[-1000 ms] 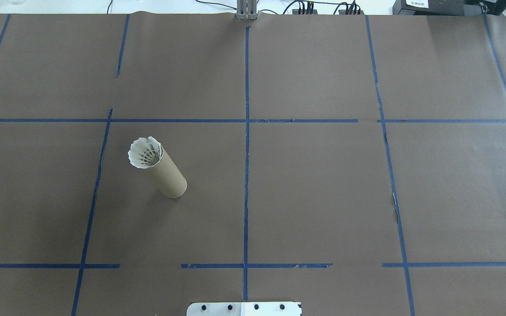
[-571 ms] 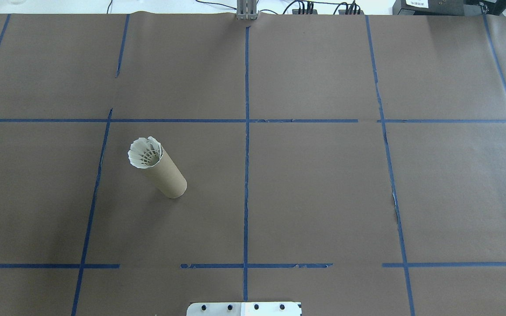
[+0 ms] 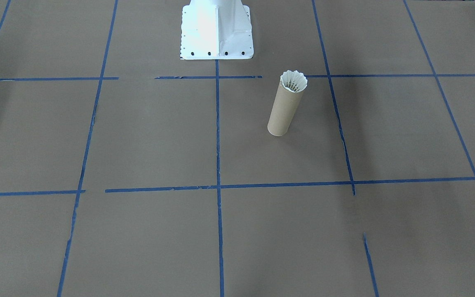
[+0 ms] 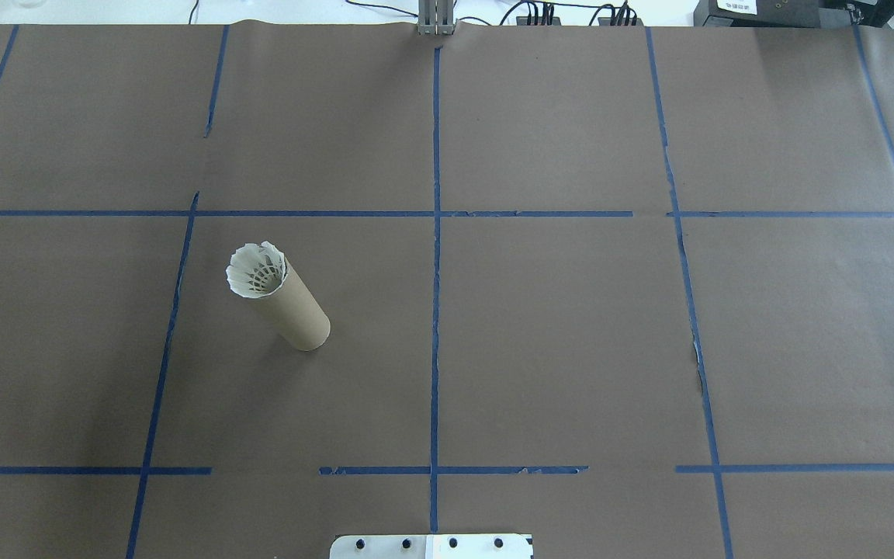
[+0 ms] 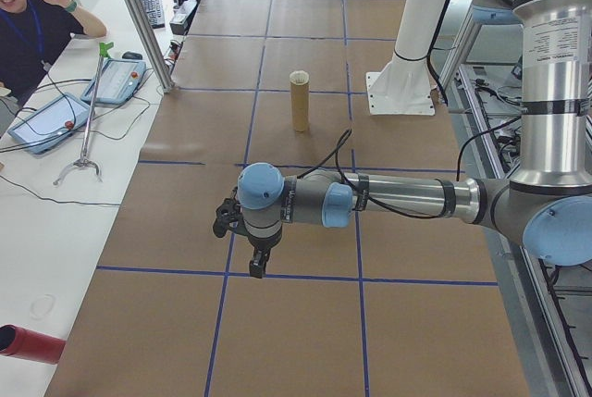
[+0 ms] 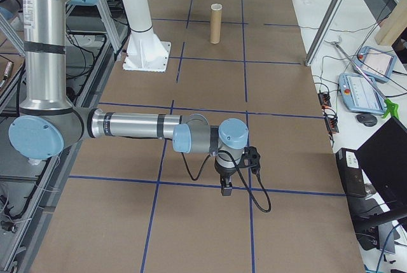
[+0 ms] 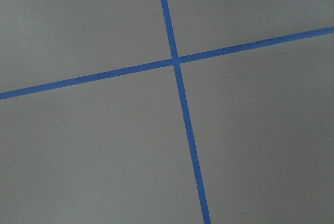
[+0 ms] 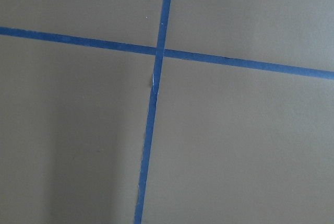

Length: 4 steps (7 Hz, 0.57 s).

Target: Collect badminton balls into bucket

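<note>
The bucket (image 4: 297,311) is a brown cardboard tube standing upright on the brown paper, left of the centre line. A white feather badminton ball (image 4: 257,269) sits in its mouth, feathers up, its cork tip hidden inside. The front-facing view shows the same bucket (image 3: 283,111) with the badminton ball (image 3: 293,81) on top. My left gripper (image 5: 254,263) hangs well away from the bucket (image 5: 299,105), seen only in the exterior left view. My right gripper (image 6: 226,187) shows only in the exterior right view, far from the bucket (image 6: 216,25). I cannot tell if either is open or shut.
The white robot base (image 3: 217,29) stands at the table's near edge. A person (image 5: 32,22) sits at a side bench with tablets (image 5: 46,121) and a stand (image 5: 91,110). A red cylinder (image 5: 28,343) lies on that bench. Blue tape lines grid the paper.
</note>
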Available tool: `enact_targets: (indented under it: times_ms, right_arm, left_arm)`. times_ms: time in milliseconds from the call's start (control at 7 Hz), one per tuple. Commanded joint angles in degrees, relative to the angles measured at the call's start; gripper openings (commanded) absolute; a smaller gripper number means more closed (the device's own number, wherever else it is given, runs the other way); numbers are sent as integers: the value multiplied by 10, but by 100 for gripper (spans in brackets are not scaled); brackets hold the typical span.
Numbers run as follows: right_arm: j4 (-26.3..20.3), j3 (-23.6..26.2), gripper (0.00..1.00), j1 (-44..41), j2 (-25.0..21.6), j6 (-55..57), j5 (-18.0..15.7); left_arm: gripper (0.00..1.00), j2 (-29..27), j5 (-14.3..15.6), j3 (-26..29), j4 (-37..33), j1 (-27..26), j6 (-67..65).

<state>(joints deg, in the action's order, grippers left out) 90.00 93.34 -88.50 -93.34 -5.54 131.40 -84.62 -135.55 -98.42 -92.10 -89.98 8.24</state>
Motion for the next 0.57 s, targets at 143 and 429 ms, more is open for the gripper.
enact_targets:
  times_ms: [143, 429]
  right_arm:
    - [0, 0, 100, 0, 0, 0, 0]
    - [0, 0, 100, 0, 0, 0, 0]
  left_arm:
    - [100, 5, 6, -5, 4, -32, -3]
    - [100, 5, 6, -5, 6, -34, -2]
